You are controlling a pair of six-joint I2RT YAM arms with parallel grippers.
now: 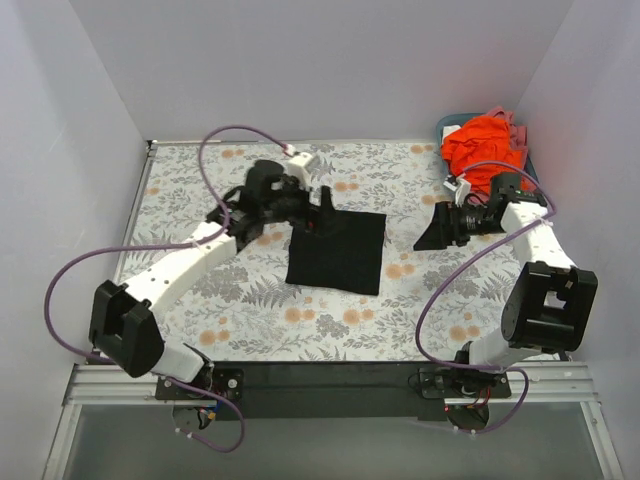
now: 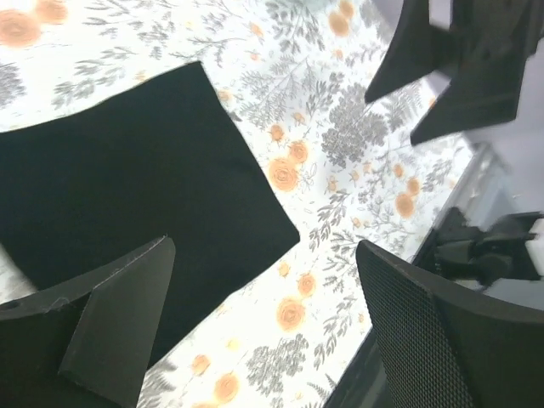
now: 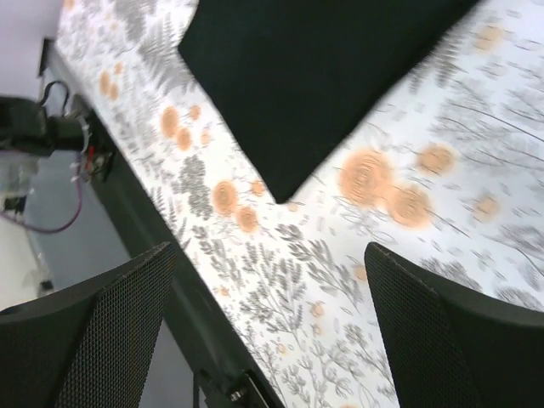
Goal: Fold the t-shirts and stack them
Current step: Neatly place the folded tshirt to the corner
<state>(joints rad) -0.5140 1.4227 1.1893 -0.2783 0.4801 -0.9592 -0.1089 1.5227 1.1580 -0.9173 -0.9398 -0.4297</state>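
Left hand (image 1: 322,203): fingers apart, empty, poised over the far left corner of the folded black t-shirt (image 1: 338,252).

Right hand (image 1: 432,228): fingers apart, empty, just off the shirt's right edge, above the bare tabletop (image 1: 190,180).

Black t-shirt: lay as a flat rectangle at the tabletop's centre.

Orange-red t-shirt (image 1: 485,150): sat bunched and unfolded in the teal basket (image 1: 447,124) at the far right corner.

Step in hand: the fold looked finished, with the next garment due. Both hands were best lifted straight up so no finger dragged the fold, the right then taking the orange-red shirt at its highest bunch.

Surface: floral-print covering, flat.

Room: plain white walls stood on three sides.
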